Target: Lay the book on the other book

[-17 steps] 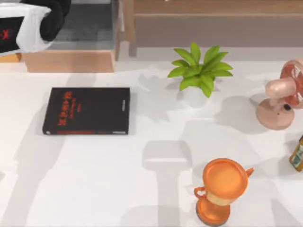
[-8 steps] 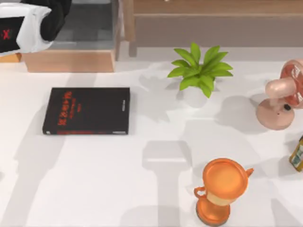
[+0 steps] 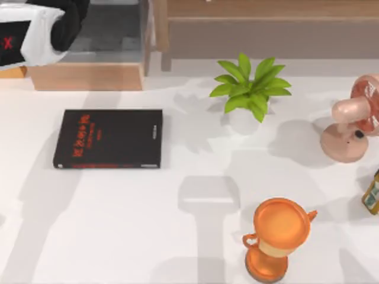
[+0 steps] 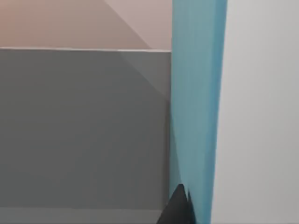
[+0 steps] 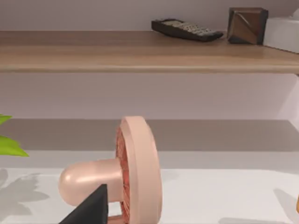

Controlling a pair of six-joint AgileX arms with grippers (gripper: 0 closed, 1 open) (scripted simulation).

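- Black and white, my left arm (image 3: 35, 29) sits at the upper left of the top view, over a wooden box; whether its claw is spread or pressed together I cannot tell.
- Teal-blue, the book (image 4: 196, 107) stands upright as a tall strip right of centre in the left wrist view, a dark fingertip (image 4: 178, 210) against its lower edge.
- Lying flat on the white counter (image 3: 118, 225), left of centre, the black book (image 3: 108, 138) shows red lettering at its left end.
- Near top centre, a green plant (image 3: 250, 89).
- Lower right, an orange trophy (image 3: 277, 236).
- At the right edge, a pink fan (image 3: 352, 121); the right wrist view faces it, one dark finger (image 5: 91, 207) low in frame.
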